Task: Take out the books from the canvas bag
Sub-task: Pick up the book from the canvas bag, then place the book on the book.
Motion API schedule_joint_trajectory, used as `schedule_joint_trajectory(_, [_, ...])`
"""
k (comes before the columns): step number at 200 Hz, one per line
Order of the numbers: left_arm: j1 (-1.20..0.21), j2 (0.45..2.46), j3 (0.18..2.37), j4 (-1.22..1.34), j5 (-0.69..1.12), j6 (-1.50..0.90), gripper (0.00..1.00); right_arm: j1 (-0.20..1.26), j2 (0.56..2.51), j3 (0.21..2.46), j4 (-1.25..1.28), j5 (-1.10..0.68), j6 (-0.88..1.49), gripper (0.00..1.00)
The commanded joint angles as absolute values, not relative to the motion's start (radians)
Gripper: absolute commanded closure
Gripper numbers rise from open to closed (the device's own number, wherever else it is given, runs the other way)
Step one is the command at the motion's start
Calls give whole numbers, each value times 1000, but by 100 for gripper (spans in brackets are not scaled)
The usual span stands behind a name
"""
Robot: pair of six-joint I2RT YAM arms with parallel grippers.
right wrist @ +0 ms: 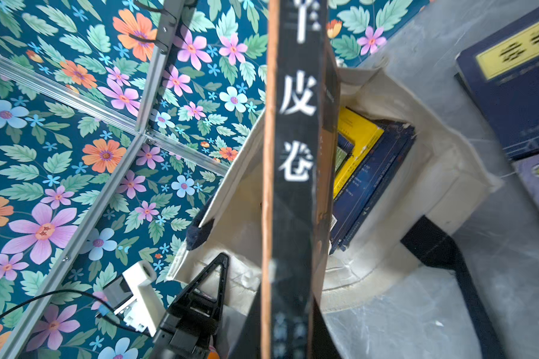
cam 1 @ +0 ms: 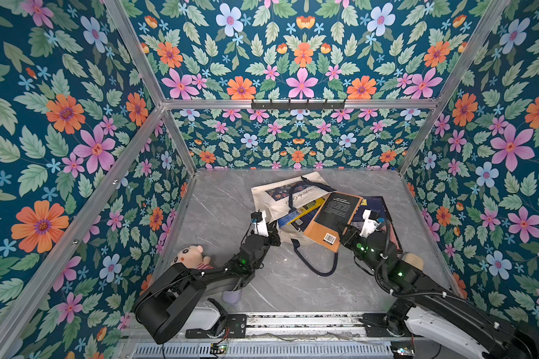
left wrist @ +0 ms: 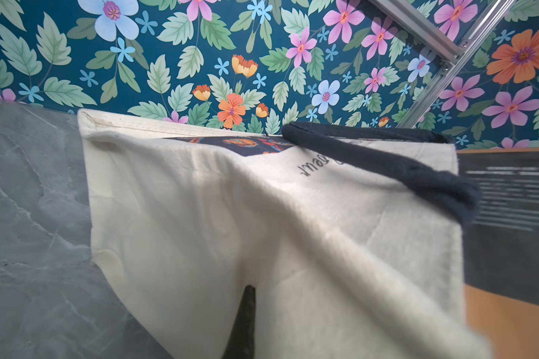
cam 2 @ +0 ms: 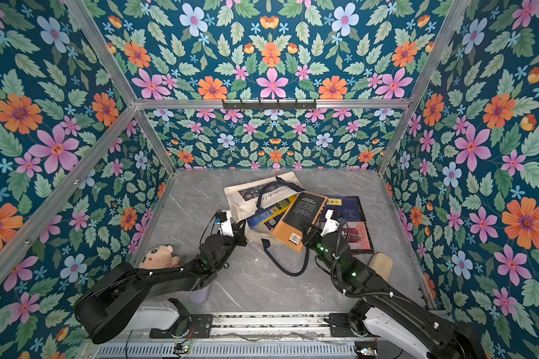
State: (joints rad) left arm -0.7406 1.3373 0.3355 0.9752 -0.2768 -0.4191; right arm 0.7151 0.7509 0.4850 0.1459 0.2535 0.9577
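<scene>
The cream canvas bag (cam 1: pixel 280 199) lies on its side at the middle back of the table, mouth toward the front. My left gripper (cam 1: pixel 274 229) is shut on the cloth at the bag's mouth edge; in the left wrist view the cloth (left wrist: pixel 231 217) covers all but one dark fingertip (left wrist: pixel 247 310). An orange-and-black book (cam 1: pixel 333 217) sticks out of the mouth, tilted up, with my right gripper (cam 1: pixel 341 229) shut on its lower edge; its spine (right wrist: pixel 296 155) runs between the jaws. Yellow and navy books (right wrist: pixel 364 174) remain inside the bag. A navy book with a yellow label (cam 1: pixel 374 205) lies right of the bag.
A reddish-picture book (cam 2: pixel 359 233) lies partly under my right arm. The bag's navy handle (cam 1: pixel 318 264) loops over the table in front. A plush doll (cam 1: pixel 190 255) and a lilac cup (cam 1: pixel 231 297) sit front left, and a beige object (cam 1: pixel 414 259) is front right.
</scene>
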Motion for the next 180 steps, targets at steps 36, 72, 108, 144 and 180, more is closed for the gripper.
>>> schedule_joint_trajectory(36, [-738, 1315, 331, 964, -377, -430, 100, 668, 528, 477, -100, 529, 961, 100])
schedule_joint_trajectory(72, [-738, 1299, 322, 959, -416, -435, 100, 590, 446, 441, -135, 555, 996, 100])
schedule_joint_trajectory(108, [-739, 1294, 322, 940, -463, -440, 100, 452, 440, 424, -118, 485, 1003, 100])
schedule_joint_trajectory(144, [-739, 1263, 317, 896, -542, -459, 100, 255, 489, 377, -11, 302, 1056, 100])
schedule_joint_trajectory(180, [-739, 1258, 318, 887, -547, -465, 100, 189, 607, 334, 156, 270, 1067, 100])
